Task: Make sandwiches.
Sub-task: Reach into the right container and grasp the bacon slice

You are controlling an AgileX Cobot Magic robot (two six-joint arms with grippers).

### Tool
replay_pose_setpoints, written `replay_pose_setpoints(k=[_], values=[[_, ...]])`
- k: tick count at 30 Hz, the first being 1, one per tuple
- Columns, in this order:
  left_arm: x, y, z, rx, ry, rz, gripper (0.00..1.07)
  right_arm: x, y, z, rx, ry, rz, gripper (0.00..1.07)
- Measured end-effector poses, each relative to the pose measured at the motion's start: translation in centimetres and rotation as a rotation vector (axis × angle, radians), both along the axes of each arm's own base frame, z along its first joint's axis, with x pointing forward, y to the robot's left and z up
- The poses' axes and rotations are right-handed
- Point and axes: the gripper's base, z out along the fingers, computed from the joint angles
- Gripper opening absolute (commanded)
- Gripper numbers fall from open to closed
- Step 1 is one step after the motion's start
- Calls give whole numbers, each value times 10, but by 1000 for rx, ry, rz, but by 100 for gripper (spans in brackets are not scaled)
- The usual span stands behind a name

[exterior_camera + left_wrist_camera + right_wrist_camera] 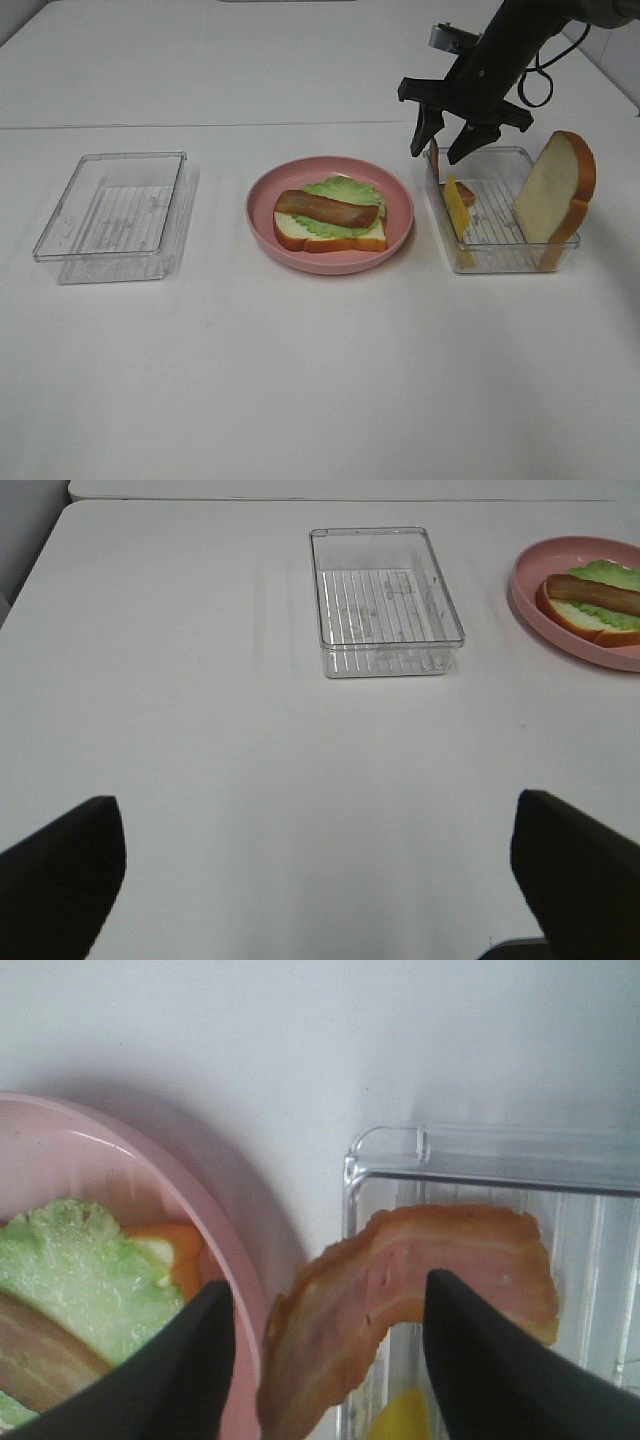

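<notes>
On the pink plate [262, 190] lies a bread slice [325, 240] topped with green lettuce [345, 188] and a brown bacon strip [328, 208]. My right gripper [437, 153] is open above the far left corner of the right clear tray [500, 255]. In the right wrist view my gripper [325, 1285] has one finger on each side of a wavy second bacon slice [430, 1260] leaning at the tray wall, without gripping it. The tray also holds a yellow cheese square [458, 210] and an upright bread slice [555, 190]. My left gripper [315, 800] is open and empty.
An empty clear tray [110, 205] stands at the left and also shows in the left wrist view [385, 650]. The plate edge [200, 1210] lies close to the right tray's corner [385, 1150]. White tabletop stretches in front of the trays and plate.
</notes>
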Motion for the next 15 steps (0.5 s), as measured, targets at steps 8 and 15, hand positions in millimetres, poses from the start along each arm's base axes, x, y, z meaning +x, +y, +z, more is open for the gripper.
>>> replay_pose_setpoints(k=[8,15], values=[[0,0,0,0,0,0,100,0,0,0,-6,0,2,19],[0,0,0,0,0,0,100,0,-1,0,-9,5,4,0]])
